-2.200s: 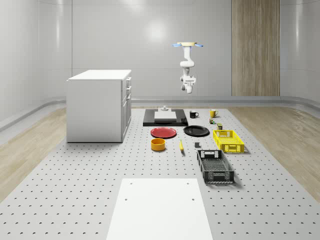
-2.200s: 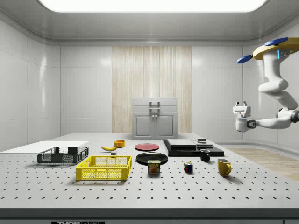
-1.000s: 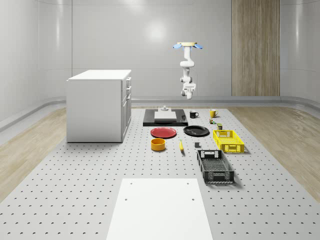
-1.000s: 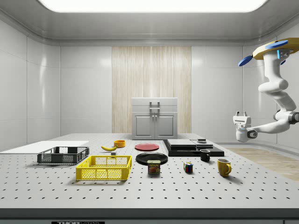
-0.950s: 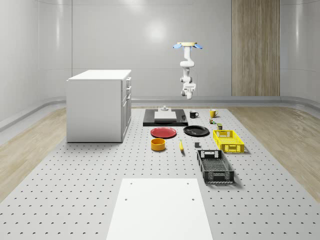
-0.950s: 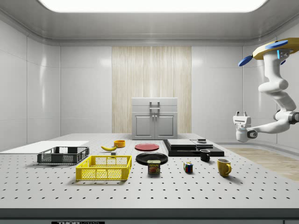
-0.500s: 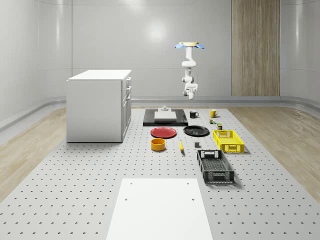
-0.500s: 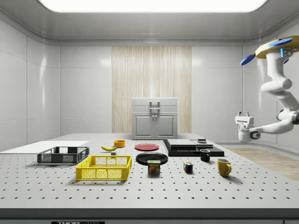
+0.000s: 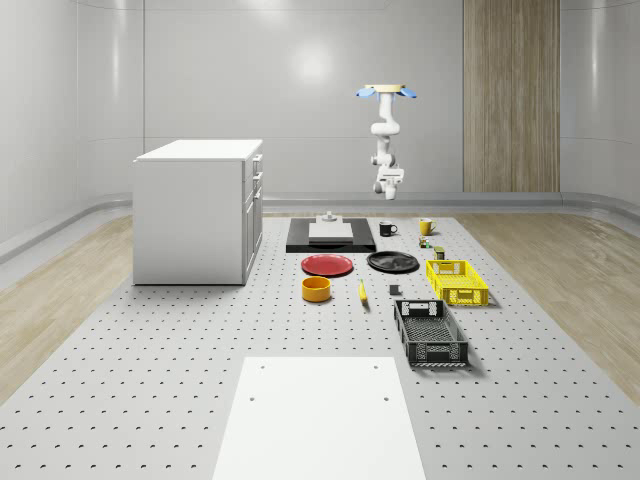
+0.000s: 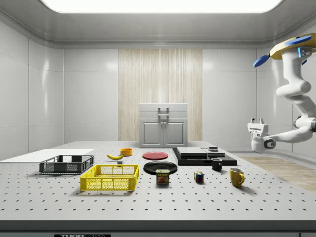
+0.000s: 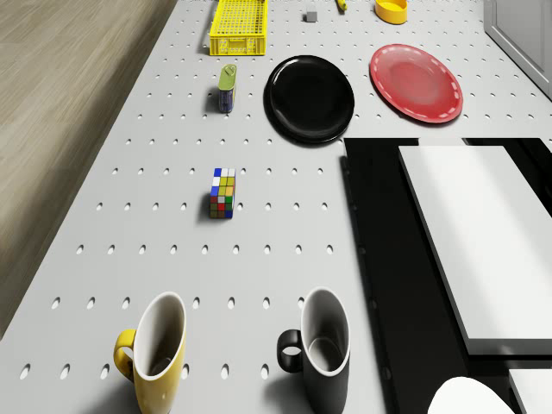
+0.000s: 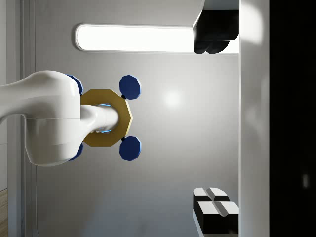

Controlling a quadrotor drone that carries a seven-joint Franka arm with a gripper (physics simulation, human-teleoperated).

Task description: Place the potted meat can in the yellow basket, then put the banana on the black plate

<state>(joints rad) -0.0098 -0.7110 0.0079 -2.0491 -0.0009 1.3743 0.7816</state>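
The drone hovers high over the far end of the tabletop, up beyond the two mugs, its white arm folded down and back. The jaws point upward, well above the surface and carrying nothing; in the wrist view the two dark fingertips stand wide apart with the drone's yellow body framed between them. Down on the tabletop, the potted meat can stands upright just beside the yellow basket, on the side nearer the Rubik's cube, not inside it. The banana lies farther along, near the orange bowl and apart from the black plate. The red plate sits next to the black one. The yellow mug and black mug stand side by side.
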